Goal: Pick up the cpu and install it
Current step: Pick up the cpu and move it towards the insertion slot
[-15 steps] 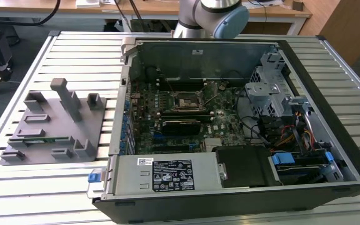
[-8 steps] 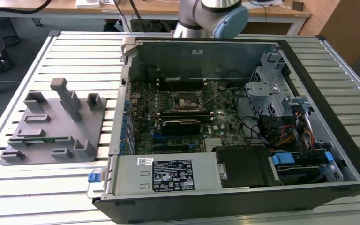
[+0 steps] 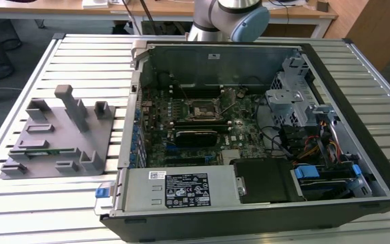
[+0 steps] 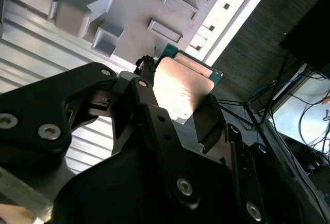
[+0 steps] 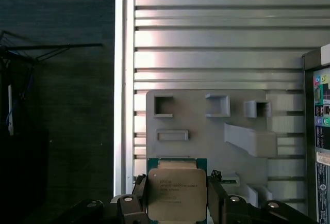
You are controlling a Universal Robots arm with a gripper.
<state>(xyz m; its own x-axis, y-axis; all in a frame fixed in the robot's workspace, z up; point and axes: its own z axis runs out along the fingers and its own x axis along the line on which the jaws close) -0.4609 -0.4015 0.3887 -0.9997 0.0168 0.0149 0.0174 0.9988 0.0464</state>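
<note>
Slatted metal desk [image 3: 79, 46] carries a grey fixture tray [image 3: 66, 152] with an open computer case [image 3: 222, 61] just beside it. Robot arm [image 3: 229, 20] stands behind the case. Gripper [image 5: 177, 206] is closed onto the cpu [image 5: 177, 193], with a black finger [image 5: 138, 199] on each opposite edge and the silver top facing the camera. In both wrist views the cpu [image 4: 180, 87] sits lifted apart from the tray, which lies behind it.

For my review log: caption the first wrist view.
Black gripper shut on the flat square silver-topped cpu, grey moulded parts tray beyond.
</note>
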